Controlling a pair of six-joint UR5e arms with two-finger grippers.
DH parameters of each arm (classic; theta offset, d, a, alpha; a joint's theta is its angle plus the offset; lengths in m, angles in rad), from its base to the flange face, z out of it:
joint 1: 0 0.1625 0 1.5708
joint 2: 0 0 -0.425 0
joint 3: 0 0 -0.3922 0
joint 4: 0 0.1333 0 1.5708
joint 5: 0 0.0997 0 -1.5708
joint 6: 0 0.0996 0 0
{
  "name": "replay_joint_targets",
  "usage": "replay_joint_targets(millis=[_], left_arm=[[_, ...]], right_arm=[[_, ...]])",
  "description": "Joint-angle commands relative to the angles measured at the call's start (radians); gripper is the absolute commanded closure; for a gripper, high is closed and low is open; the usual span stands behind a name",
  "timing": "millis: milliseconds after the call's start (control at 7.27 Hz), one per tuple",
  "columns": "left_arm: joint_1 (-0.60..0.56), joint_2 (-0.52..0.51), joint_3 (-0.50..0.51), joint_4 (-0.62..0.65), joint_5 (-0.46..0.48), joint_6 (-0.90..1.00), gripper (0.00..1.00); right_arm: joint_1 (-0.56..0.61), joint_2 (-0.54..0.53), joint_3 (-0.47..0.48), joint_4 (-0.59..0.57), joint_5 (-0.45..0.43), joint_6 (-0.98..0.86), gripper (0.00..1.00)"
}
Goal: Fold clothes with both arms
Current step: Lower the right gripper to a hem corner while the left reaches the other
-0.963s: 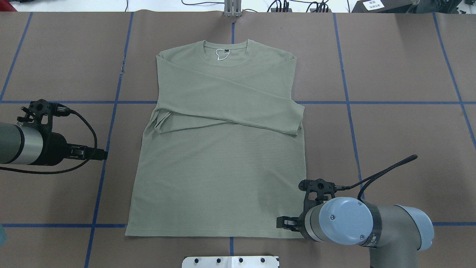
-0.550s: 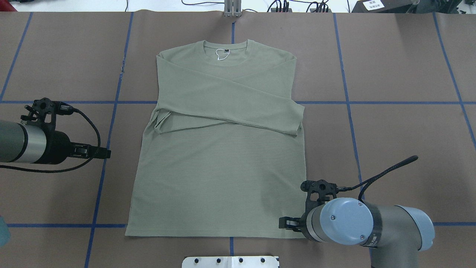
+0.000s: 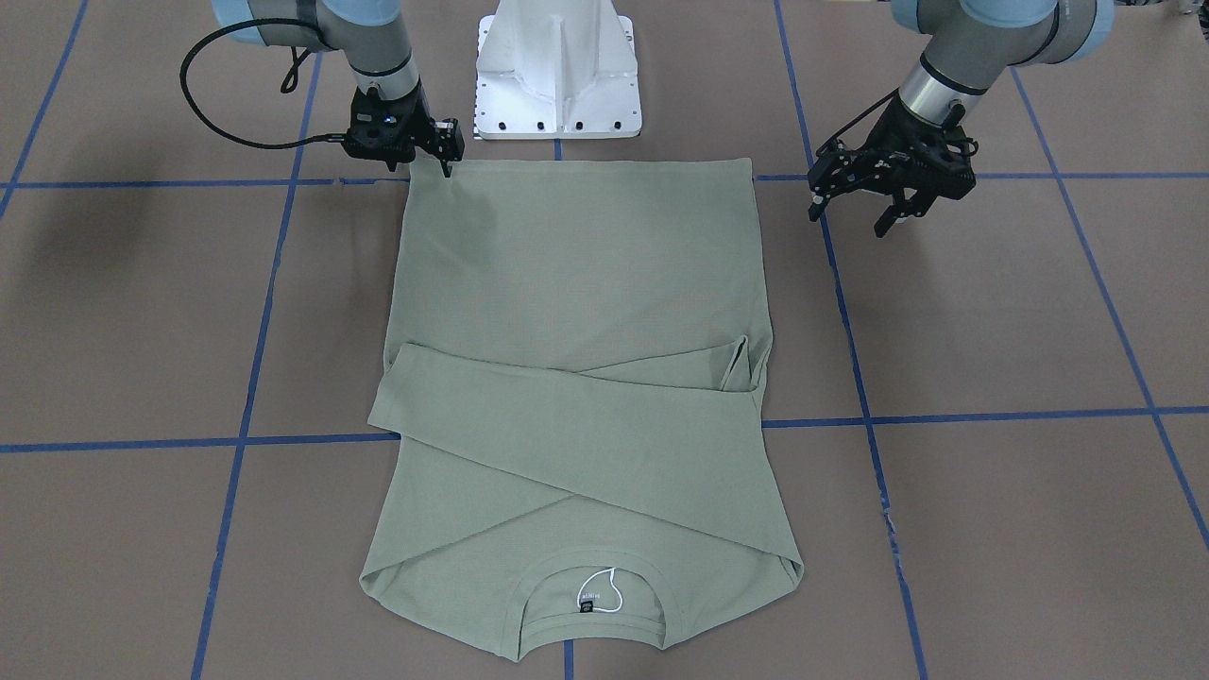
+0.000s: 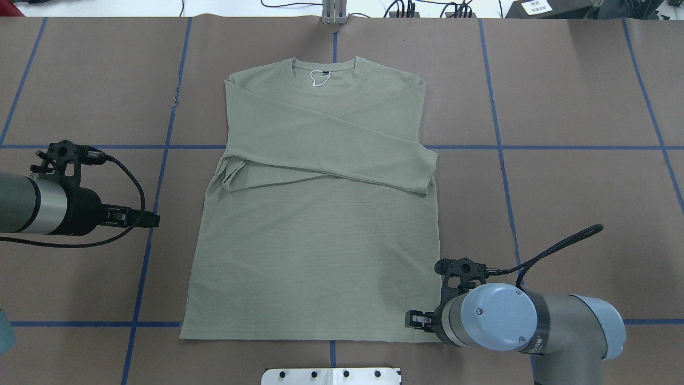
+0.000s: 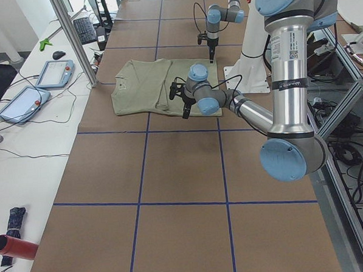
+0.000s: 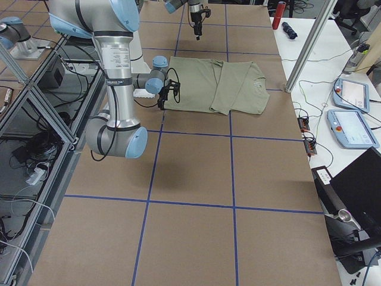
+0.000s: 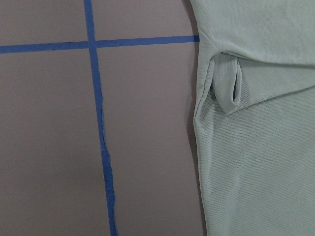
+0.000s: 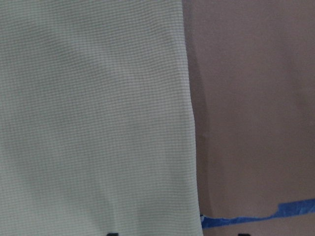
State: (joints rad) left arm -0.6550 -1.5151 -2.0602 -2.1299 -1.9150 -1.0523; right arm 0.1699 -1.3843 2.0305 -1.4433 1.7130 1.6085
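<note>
Sleeves [image 4: 331, 149] already crossed on chest, so the step looks like the hem-to-collar fold; next move prob. needs both hem corners pinched. L arm [image 4: 32, 206]: jaws spread, clear of cloth, beside shirt's [image 4: 315, 256] side edge approx. mid-length, so should head for the robot-side left hem corner. Shirt flat mid-desk [image 4: 561, 187], collar to far edge. R arm [image 4: 497, 323]: jaws apart, straddling side edge at robot-side right hem corner, not yet gripping.

shirt [image 4: 315, 240] on table [image 4: 577, 107], right hand [image 4: 414, 320] at hem
</note>
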Motion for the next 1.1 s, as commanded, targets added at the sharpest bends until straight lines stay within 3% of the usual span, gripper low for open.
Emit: replay_joint_targets(millis=[0, 275, 550, 688, 963], left_arm=[[0.0, 0.0, 0.0, -0.001, 0.001, 0.0, 0.0], [0.0, 0.0, -0.002, -0.001, 0.001, 0.0, 0.0], [0.0, 0.0, -0.002, -0.001, 0.001, 0.0, 0.0], [0.0, 0.0, -0.002, -0.001, 0.001, 0.0, 0.0], [0.0, 0.0, 0.0, 0.001, -0.001, 0.0, 0.0]], right_arm=[[0.0, -0.005, -0.001, 0.0, 0.005, -0.001, 0.38], [0.002, -0.018, -0.004, 0.0, 0.007, -0.002, 0.53], [0.002, -0.021, 0.002, 0.0, 0.007, -0.001, 0.79], [0.002, -0.019, 0.008, 0.001, 0.007, -0.001, 1.0], [0.0, -0.01, 0.008, 0.001, 0.007, -0.001, 1.0]])
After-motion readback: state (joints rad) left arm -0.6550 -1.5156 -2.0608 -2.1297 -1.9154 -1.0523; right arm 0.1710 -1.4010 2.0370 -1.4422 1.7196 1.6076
